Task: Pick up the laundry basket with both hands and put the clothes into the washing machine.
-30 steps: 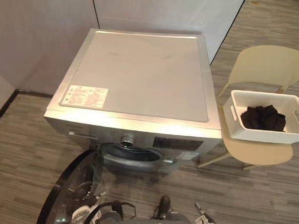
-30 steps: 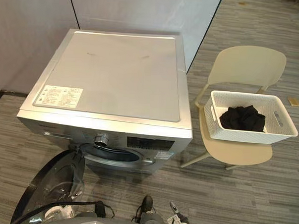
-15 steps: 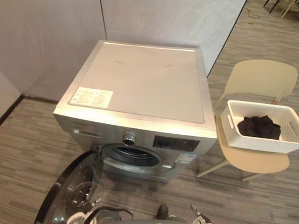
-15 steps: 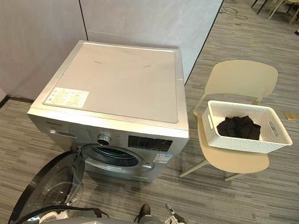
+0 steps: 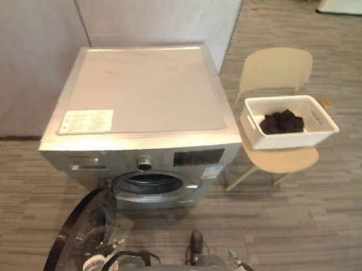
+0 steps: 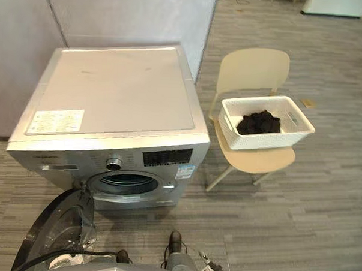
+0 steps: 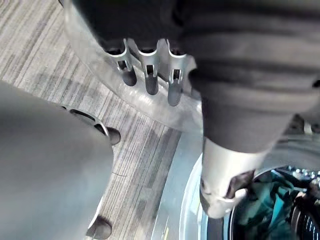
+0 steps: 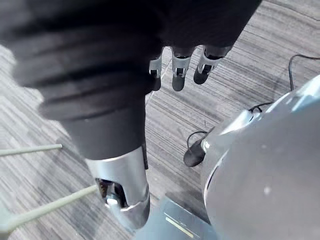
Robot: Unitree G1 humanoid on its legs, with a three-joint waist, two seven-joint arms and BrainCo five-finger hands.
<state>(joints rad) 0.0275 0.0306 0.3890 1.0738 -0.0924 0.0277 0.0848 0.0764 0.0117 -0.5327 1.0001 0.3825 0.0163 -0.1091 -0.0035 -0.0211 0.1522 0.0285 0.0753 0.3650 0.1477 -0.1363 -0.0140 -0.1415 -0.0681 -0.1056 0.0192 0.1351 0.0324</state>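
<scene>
1. The white laundry basket (image 5: 289, 138) sits on the seat of a pale chair (image 5: 274, 67) at the right of the frame. A small heap of dark clothes (image 5: 282, 121) lies inside it. Nothing is touching it.
2. The washing machine (image 5: 144, 89) fills the left and centre. Its round door (image 5: 81, 227) is swung open at the lower left, leaving the drum mouth (image 5: 147, 183) clear.
3. The left hand (image 7: 150, 75) hangs by the door rim with loose, released fingers and nothing in it. The right hand (image 8: 178, 75) hangs over bare floor, just as slack and empty.
4. The lift has not begun. The robot stands before the machine, with the basket well apart to its right.
5. Risks, as I judge them:
   - The basket looks wider than the seat, so a one-sided grab could tip it off the chair.
   - The chair looks light, and a bump could slide it away.
   - The open door juts toward the robot's feet, so turning back with a full load could clip it.
   - Uneven hands would tilt the basket and spill the clothes.
</scene>
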